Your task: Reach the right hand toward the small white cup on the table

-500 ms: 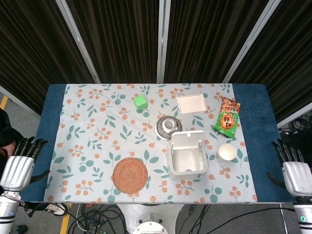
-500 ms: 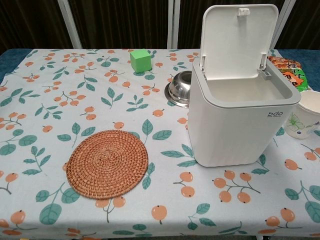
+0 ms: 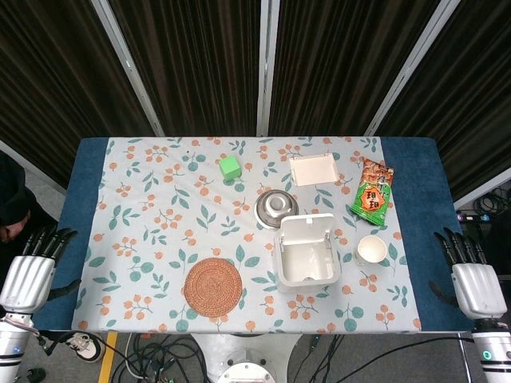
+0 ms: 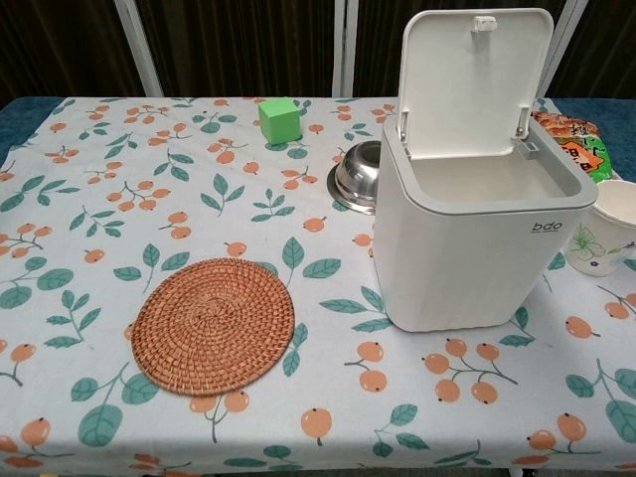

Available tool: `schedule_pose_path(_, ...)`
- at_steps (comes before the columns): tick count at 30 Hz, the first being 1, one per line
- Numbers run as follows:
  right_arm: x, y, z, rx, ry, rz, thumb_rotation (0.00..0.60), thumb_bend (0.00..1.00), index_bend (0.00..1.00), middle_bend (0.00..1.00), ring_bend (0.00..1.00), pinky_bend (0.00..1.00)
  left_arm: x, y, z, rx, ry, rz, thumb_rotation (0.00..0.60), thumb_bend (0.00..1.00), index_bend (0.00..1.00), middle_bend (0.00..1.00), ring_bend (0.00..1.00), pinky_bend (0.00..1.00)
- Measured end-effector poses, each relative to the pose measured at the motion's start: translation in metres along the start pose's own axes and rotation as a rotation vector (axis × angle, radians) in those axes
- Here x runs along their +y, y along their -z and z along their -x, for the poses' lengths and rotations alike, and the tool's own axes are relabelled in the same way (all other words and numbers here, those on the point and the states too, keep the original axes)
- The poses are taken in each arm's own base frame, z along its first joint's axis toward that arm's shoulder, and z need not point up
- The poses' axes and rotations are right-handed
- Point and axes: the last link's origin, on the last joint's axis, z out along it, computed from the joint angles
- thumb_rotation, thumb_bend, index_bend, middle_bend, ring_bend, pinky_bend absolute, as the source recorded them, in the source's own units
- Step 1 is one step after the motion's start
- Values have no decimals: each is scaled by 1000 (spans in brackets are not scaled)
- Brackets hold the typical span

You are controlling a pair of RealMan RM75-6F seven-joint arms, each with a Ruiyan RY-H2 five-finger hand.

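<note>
Cups: we count one small white cup (image 3: 371,250)
Bins: one white bin (image 3: 307,251)
Bowls: one steel bowl (image 3: 276,207)
Mats: one woven coaster (image 3: 212,285)
Blocks: one green cube (image 3: 230,167)
Trays: one white tray (image 3: 313,169)
Packets: one snack bag (image 3: 372,191)
Hands: we see two, left hand (image 3: 30,271) and right hand (image 3: 471,278)

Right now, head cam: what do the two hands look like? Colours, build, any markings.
Both hands match: a silver-grey metallic palm block with black segmented fingers. The left hand sits on a silver-grey wrist section at the frame's lower-left corner. The right hand joins a pale grey wrist cuff carrying a small green ring light. No sleeves or printed lettering are visible. The chest view shows neither hand.
</note>
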Motion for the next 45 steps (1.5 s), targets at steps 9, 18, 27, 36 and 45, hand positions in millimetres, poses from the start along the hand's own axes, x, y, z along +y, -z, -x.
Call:
schedule_pose_path(9,-30,-28,13,-84,84,-61,600,154,0,0,0,0,-4,2,7,-21,-2,-7,600,91,155,154,78,101)
schedule_pose_path(18,-69,-69,31,-189,163,-119,600,153,0,0,0,0,-8,4,8,-26,7,-17,600,91,154,154,78,101)
schedule_pose_path(27,-93,-87,53,-267,125,-159,600,155,0,0,0,148,-8,4,9,-17,12,-7,600,91,155,154,78,101)
schedule_pose_path(36,-98,-89,61,-253,135,-159,600,229,17,168,167,465,-10,6,12,-30,17,-12,600,91,154,154,78,101)
schedule_pose_path(45,-98,-88,59,-223,137,-171,600,283,243,345,309,485,-9,6,11,-28,15,-12,600,90,155,154,78,101)
